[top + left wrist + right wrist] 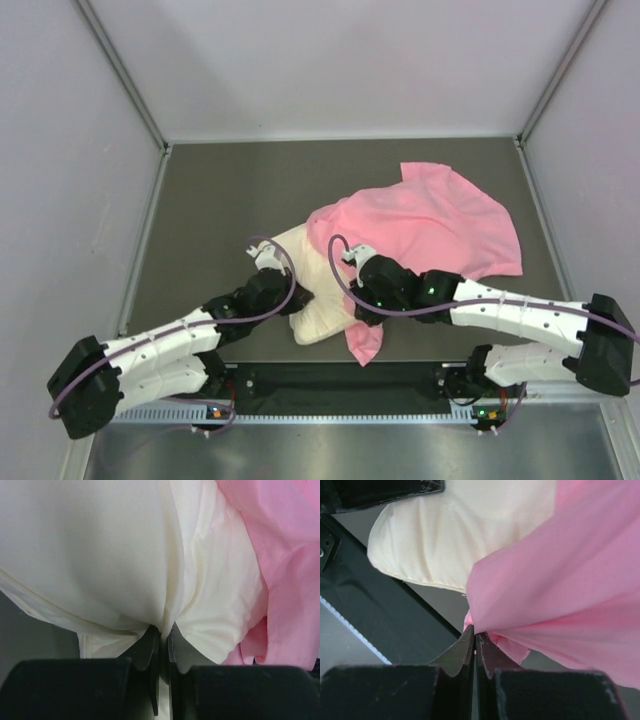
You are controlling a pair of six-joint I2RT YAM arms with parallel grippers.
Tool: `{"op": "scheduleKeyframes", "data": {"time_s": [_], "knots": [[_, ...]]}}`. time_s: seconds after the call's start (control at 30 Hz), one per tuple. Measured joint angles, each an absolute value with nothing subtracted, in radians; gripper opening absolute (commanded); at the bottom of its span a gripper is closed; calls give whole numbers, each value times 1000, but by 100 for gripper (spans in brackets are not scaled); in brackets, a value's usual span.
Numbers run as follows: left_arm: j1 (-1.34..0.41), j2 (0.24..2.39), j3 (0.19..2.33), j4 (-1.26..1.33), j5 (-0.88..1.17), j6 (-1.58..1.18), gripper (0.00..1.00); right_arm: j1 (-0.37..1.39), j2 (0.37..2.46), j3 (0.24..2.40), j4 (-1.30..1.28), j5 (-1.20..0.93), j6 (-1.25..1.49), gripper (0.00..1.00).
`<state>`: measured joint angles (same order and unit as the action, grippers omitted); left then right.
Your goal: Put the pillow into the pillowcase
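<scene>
Though half under pillowcase (pixel 430 215), pillow (pixel 322 318) just short of black rail (pixel 340 385).

readable text: none | labels: none | numbers: none | signs: none

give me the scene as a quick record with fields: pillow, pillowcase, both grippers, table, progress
pillow: cream-white, lying on the table, near end bare
pillowcase: pink, draped over the pillow's far part, spread toward the far right
left gripper: shut, pinching a fold of the pillow
right gripper: shut on the pillowcase edge
table: dark grey
progress: pillow partly covered; whether it is inside the case cannot be told
</scene>
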<state>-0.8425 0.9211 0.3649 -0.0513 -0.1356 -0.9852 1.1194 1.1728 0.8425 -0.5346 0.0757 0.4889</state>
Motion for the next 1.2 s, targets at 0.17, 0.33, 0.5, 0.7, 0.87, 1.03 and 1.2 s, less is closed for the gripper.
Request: {"op": "scheduleKeyframes", "data": {"time_s": [0.17,0.33,0.5,0.7,0.87,1.03,1.2], "knots": [[-906,1022,459,-11,-244,-987,0,1120,1222,901,-538,-1,475,0],[-908,1018,495,98,-333,-989,0,1116,1252,1030,-541,-62,454,0],[-914,975,609,89,-384,-966,0,1030,1175,1018,-487,-191,474,0],[-921,1010,613,206,-374,-990,0,955,1095,941,-374,-330,536,0],[-970,1177,613,292,-384,-1011,0,988,1135,941,-340,-382,547,0],[-1041,1268,607,347,-405,-1021,0,988,1105,940,-354,-393,546,0],[-1089,1302,596,381,-396,-1011,24,988,1003,902,-398,-381,544,0]]}}
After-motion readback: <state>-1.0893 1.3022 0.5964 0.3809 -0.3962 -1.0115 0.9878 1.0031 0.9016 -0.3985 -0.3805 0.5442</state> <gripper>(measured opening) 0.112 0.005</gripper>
